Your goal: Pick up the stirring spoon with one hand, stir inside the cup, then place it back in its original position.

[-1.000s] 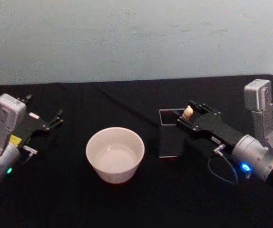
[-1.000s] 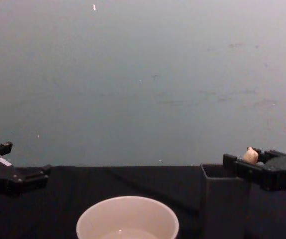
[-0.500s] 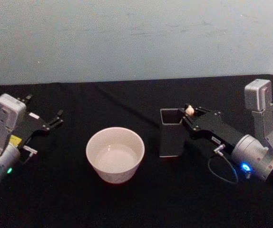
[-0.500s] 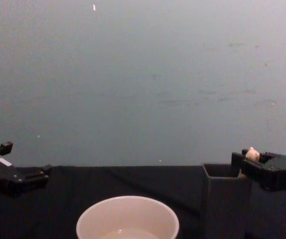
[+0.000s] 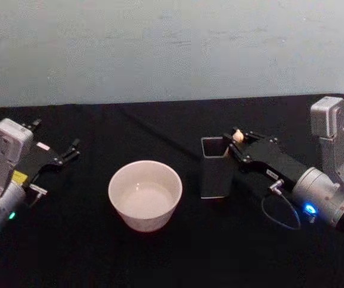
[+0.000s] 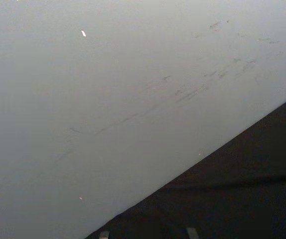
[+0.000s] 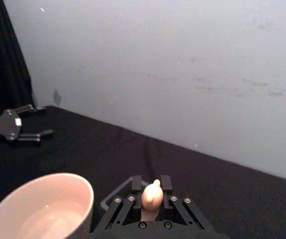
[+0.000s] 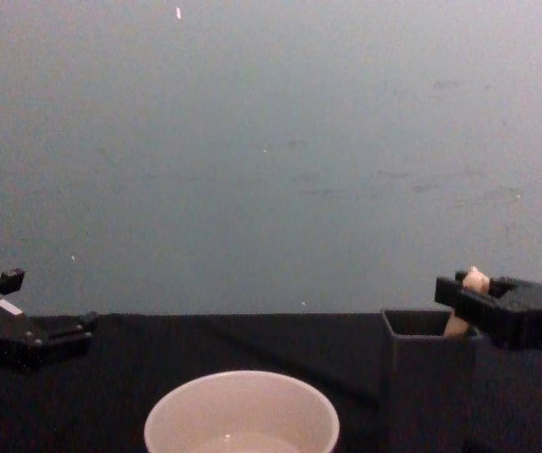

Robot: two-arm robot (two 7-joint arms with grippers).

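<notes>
The beige knob of the stirring spoon (image 5: 237, 135) sticks up at the right rim of the dark square holder (image 5: 215, 174), its lower part hidden inside. My right gripper (image 5: 234, 140), on its silver wrist, is shut on the spoon's handle just under the knob. In the chest view the spoon (image 8: 475, 280) shows a short length of handle above the holder (image 8: 424, 377), with the right gripper (image 8: 460, 291) around it. The right wrist view has the spoon (image 7: 152, 195) pinched in the right gripper (image 7: 151, 181). The cream cup (image 5: 145, 193) stands left of the holder. My left gripper (image 5: 57, 141) rests open at the far left.
A black cloth (image 5: 172, 252) covers the table, backed by a pale wall. The right arm's cable loops on the cloth (image 5: 280, 216) to the right of the holder. The cup (image 8: 242, 420) sits low and central in the chest view, the left gripper (image 8: 54, 335) at its left edge.
My right gripper has risen slightly, lifting the spoon's knob a little higher. The left arm has stayed put.
</notes>
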